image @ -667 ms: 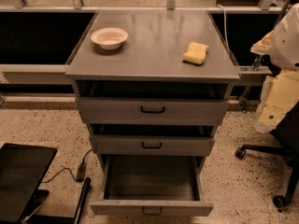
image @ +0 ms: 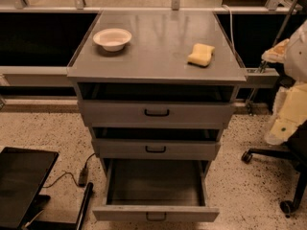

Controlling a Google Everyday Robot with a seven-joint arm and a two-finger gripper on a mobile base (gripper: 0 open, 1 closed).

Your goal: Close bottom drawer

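Note:
The grey metal cabinet point(image: 156, 71) stands in the middle of the view with three drawers. The bottom drawer point(image: 156, 213) is pulled far out, its bare grey box open and its small black loop handle point(image: 155, 217) at the lower edge of the view. The two drawers above it are pulled out only slightly. My gripper point(image: 280, 128) hangs at the right edge on the cream arm, to the right of the cabinet above the level of the cabinet top, apart from all the drawers.
A white bowl point(image: 112, 38) and a yellow sponge point(image: 201, 54) lie on the cabinet top. A black office chair base point(image: 283, 176) stands at the right. A black panel point(image: 21, 183) and a cable point(image: 72, 174) lie on the speckled floor at the left.

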